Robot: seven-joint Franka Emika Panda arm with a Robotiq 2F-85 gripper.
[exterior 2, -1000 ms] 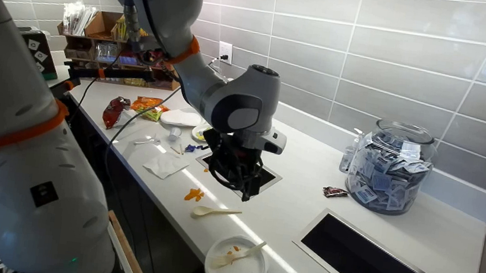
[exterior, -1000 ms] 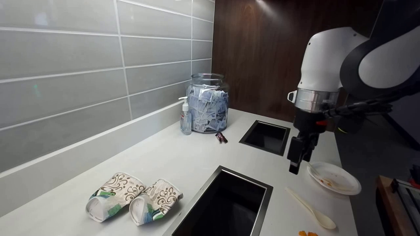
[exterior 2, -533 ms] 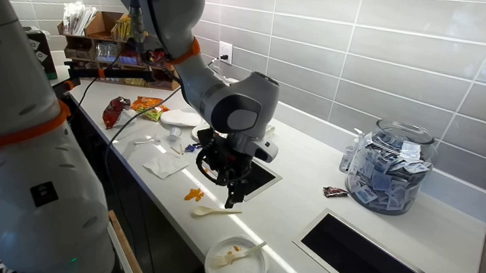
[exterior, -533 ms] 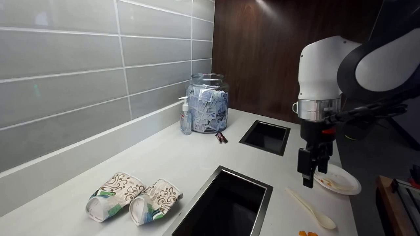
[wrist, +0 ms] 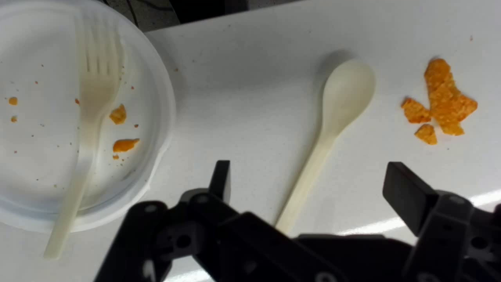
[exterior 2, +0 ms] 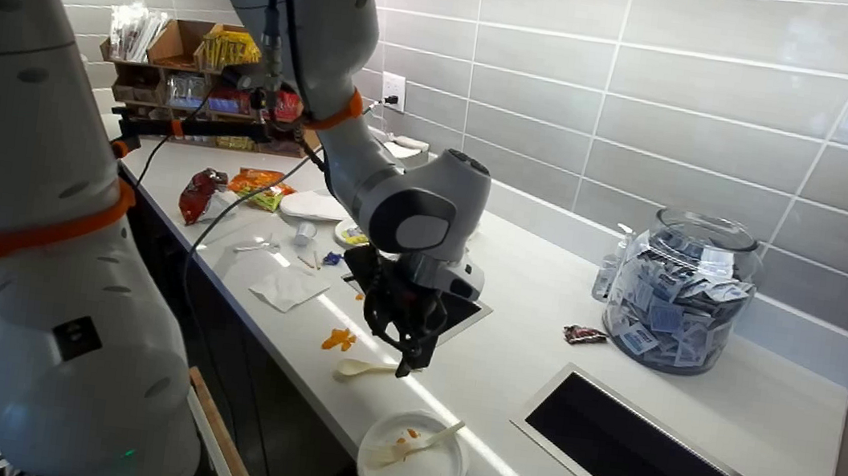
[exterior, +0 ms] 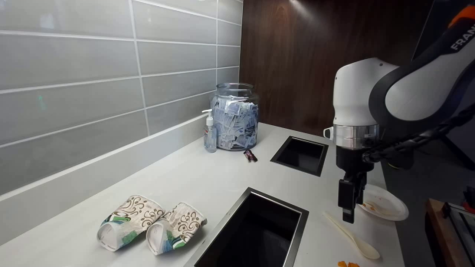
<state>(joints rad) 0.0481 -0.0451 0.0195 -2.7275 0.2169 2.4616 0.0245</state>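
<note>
My gripper point(wrist: 311, 186) is open and empty, its two black fingers wide apart. It hangs above the white counter, over a cream spoon point(wrist: 348, 90) whose handle runs between the fingers in the wrist view; the handle's end is hidden behind the gripper. The gripper also shows in both exterior views point(exterior: 352, 207) point(exterior 2: 411, 362), close above the spoon's handle end. A white plate point(wrist: 39, 164) is beside it, with a cream fork point(wrist: 94, 105) and orange crumbs on it. Broken orange chips point(wrist: 446, 98) lie on the counter past the spoon's bowl.
Two dark rectangular openings point(exterior: 256, 230) point(exterior: 302, 155) are set in the counter. Two crumpled patterned cups point(exterior: 130, 222) point(exterior: 176, 228) lie near the wall. A glass jar of packets point(exterior 2: 679, 302), a pump bottle point(exterior: 210, 137) and a wrapper point(exterior 2: 584, 335) stand farther off. A napkin point(exterior 2: 288, 288) lies near the counter's edge.
My gripper has come down toward the counter and shifted toward the plate and spoon side. The spoon, plate and other things have not moved.
</note>
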